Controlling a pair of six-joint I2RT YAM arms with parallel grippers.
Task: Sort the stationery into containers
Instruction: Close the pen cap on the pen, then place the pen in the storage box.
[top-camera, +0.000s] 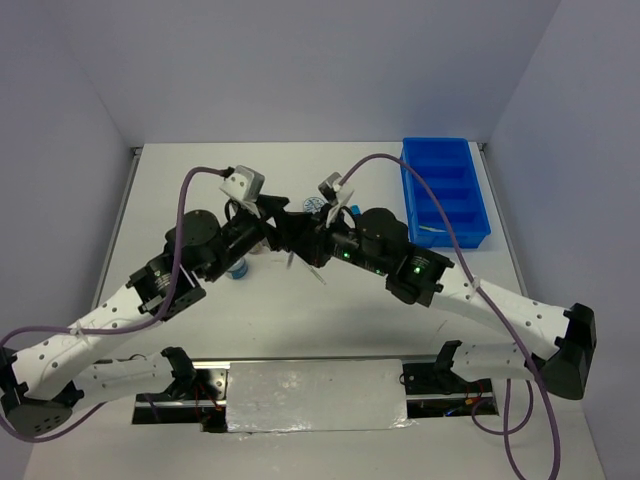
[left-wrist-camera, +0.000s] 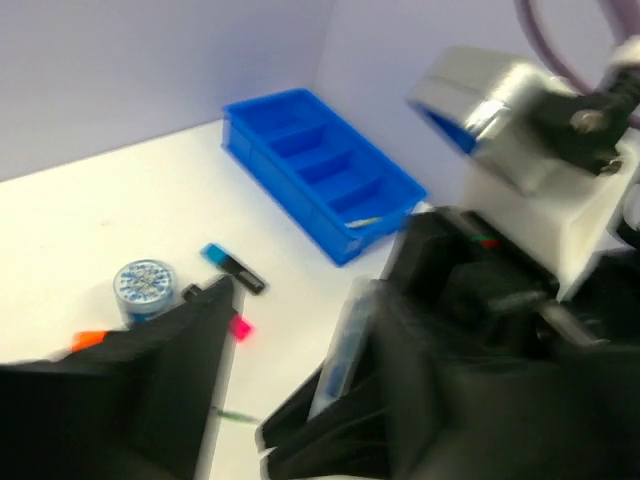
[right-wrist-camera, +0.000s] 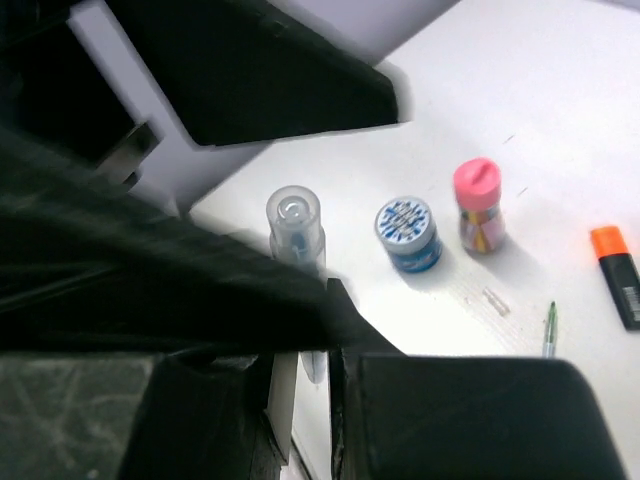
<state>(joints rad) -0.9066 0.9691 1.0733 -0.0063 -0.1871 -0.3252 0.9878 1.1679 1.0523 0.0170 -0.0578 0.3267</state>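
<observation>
1 clear pen is clamped in the right gripper; the left gripper is open.

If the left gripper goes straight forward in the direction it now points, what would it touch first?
Probably the black right gripper, facing the left gripper closely. A translucent clear-capped pen sits where they meet and might come first; blur hides the depth.

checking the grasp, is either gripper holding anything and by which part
The right gripper seems to pinch a clear-capped pen by its barrel, cap end free. The left gripper is open and does not grip it.
</observation>
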